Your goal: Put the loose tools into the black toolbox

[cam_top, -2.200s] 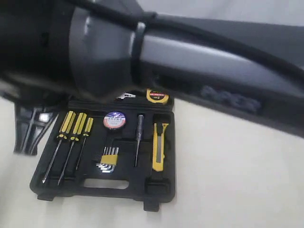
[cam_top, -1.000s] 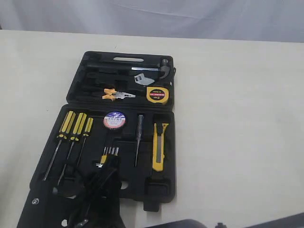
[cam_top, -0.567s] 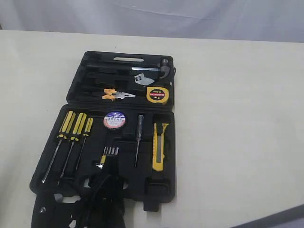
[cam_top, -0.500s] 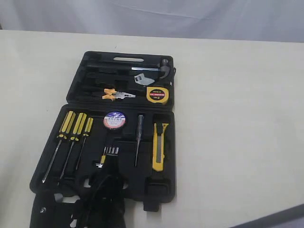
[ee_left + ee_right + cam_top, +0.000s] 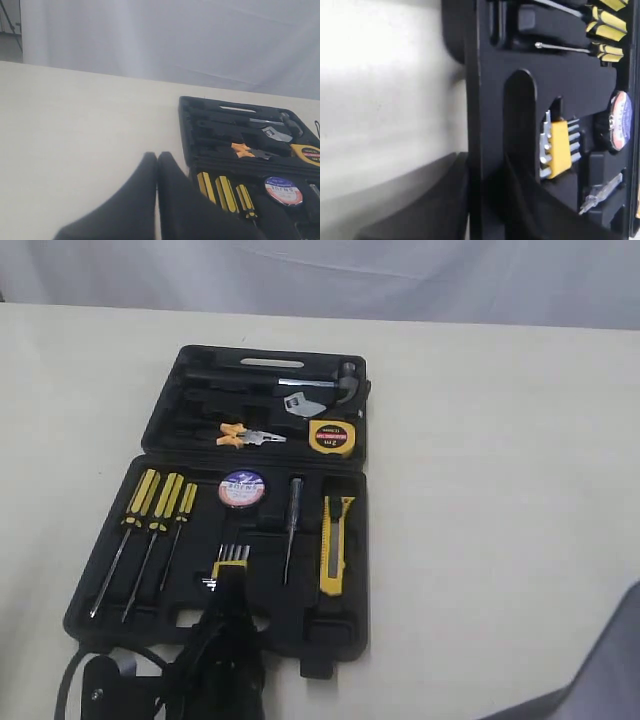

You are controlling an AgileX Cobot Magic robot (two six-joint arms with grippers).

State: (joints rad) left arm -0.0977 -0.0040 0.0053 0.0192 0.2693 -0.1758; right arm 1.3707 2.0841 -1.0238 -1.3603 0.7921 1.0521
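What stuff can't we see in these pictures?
- Black toolbox front edge: exterior view, a dark arm covers it.
- Yellow tape measure: left wrist view, cut by the picture edge.
- Black tape roll label words: exterior view, too small.
- Right claw: right wrist view, black against black, grip unclear.

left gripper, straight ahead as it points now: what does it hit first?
Looks free. The shut left gripper points over the table, just beside the toolbox, toward the white backdrop. If it is pitched down, table first; depth is unclear.
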